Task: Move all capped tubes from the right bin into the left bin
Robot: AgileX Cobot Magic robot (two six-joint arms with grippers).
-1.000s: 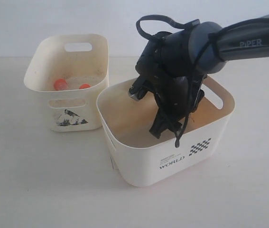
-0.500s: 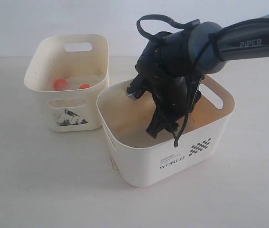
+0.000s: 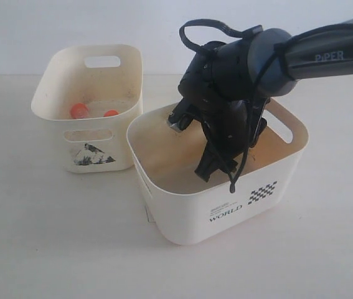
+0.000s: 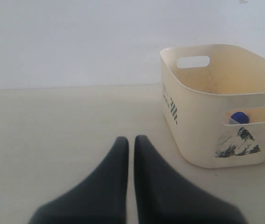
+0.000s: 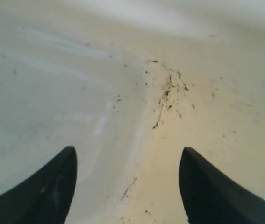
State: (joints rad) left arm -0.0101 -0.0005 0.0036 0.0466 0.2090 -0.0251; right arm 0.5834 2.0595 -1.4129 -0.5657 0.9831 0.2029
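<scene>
The left bin (image 3: 50, 84), narrow and cream with a torn dark sticker, holds two capped tubes with orange-red caps (image 3: 79, 111) (image 3: 111, 113). In the left wrist view a blue cap (image 4: 239, 117) shows through the handle slot of the left bin (image 4: 202, 121). My right gripper (image 3: 212, 169) reaches down inside the right bin (image 3: 182, 218), the wide one printed "WORLD". Its jaws stand open (image 5: 127, 151) over bare, speckled bin floor with no tube between them. My left gripper (image 4: 131, 140) is shut and empty, high over the table, apart from the left bin.
The two bins stand close together on a pale table (image 3: 51, 243), with a white wall behind. The right arm (image 3: 325, 53) slants in from the upper right over the right bin's rim. Dark dirt specks (image 5: 165, 95) mark that bin's floor.
The right gripper has only wobbled slightly inside the right bin. Nothing was taken hold of or let go.
</scene>
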